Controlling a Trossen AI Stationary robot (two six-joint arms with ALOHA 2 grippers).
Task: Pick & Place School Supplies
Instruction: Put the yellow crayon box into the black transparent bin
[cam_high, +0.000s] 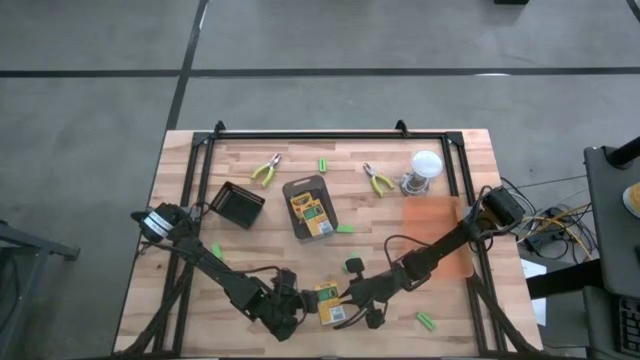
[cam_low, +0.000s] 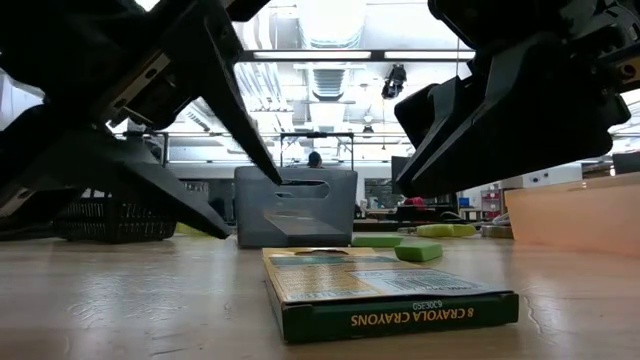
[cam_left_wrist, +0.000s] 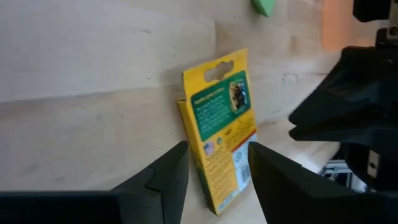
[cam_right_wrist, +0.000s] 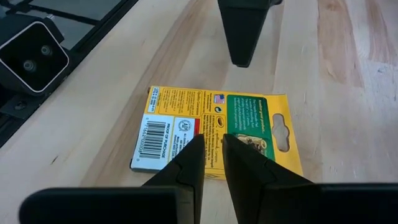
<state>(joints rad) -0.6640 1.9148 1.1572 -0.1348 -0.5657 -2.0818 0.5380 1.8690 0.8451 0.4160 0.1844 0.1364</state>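
Note:
A yellow-and-green crayon box (cam_high: 327, 302) lies flat on the wood table near its front edge, back side up (cam_right_wrist: 211, 127). My left gripper (cam_high: 300, 303) stands open just left of it, its fingers (cam_left_wrist: 169, 177) on either side of the box's end and raised off it. My right gripper (cam_high: 347, 299) is slightly open and hovers over the box from the right (cam_right_wrist: 212, 148), clear of it in the low view (cam_low: 480, 110). Two more crayon boxes lie on the dark grey tray (cam_high: 297, 187). Two pliers (cam_high: 266, 170) (cam_high: 378, 180) lie farther back.
Green sticks lie scattered (cam_high: 323, 164) (cam_high: 216, 251) (cam_high: 345, 229) (cam_high: 426, 321). A black basket (cam_high: 238, 204) sits at the left, a clear jar with a white lid (cam_high: 424, 170) at the back right, and an orange sheet (cam_high: 437, 235) beside the right arm.

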